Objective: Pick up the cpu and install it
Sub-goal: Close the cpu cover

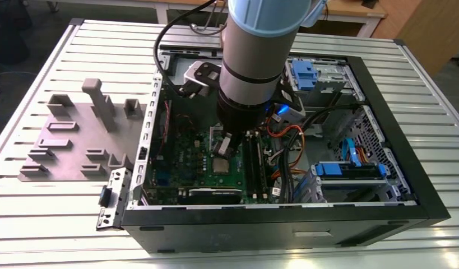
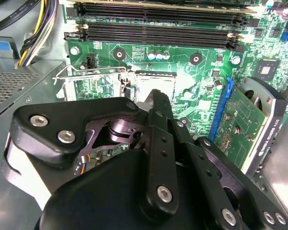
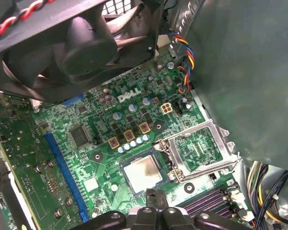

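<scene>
The cpu, a small square chip with a silvery top, lies flat in the socket of the green motherboard. The exterior view shows the cpu directly beneath the arm's tip. The hinged metal socket frame stands flipped open beside it, and the same frame appears in the second wrist view. My gripper hovers just above the socket's edge, fingers pressed together with nothing between them. Its black linkage hides much of the socket in the second wrist view.
The motherboard sits inside an open black computer case on a slatted metal table. Memory slots, cable bundles, a black fan and blue drive brackets crowd the socket. Grey holder blocks stand at the exterior view's left.
</scene>
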Controlling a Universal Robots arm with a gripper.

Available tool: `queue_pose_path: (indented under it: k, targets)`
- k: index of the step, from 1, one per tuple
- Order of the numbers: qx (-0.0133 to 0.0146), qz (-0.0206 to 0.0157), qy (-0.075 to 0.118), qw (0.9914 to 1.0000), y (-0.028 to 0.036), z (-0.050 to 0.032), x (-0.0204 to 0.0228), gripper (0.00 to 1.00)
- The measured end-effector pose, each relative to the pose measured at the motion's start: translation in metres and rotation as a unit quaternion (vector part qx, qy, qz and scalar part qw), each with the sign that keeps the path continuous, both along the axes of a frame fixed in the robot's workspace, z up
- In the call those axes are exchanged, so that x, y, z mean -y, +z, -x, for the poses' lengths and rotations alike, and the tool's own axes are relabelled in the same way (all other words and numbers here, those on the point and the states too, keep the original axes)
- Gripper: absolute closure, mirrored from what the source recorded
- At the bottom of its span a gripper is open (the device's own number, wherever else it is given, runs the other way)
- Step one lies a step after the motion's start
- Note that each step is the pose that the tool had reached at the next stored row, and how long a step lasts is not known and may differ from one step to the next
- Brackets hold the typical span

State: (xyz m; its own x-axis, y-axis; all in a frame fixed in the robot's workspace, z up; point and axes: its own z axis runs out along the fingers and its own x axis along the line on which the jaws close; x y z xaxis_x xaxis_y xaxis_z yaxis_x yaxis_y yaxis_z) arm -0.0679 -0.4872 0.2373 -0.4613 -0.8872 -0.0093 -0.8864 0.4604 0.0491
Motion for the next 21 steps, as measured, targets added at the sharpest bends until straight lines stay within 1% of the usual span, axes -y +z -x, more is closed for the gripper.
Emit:
queue_pose_path:
  k: [14, 15, 16, 17, 18, 19, 21]
  targets:
    - [0.0, 0.0, 0.002, 1.0, -0.0001, -0.0002, 0.0, 0.89]
    - [0.0, -0.0001, 0.006, 0.99998, -0.0001, -0.0004, 0.0, 0.89]
    - [0.0, 0.0, 0.02, 0.99979, -0.0002, -0.0004, 0.0, 0.89]
    - [0.0, -0.0005, 0.024, 0.9997, -0.0003, -0.0007, 0.0, 0.89]
    - [0.0001, -0.0043, 0.025, 0.99969, -0.0003, -0.0009, 0.0, 0.89]
    - [0.0003, -0.0114, 0.024, 0.99964, -0.0004, -0.0015, 0.0, 0.89]
    - [0.0007, -0.029, 0.024, 0.99928, -0.0003, -0.0035, 0.0, 0.89]
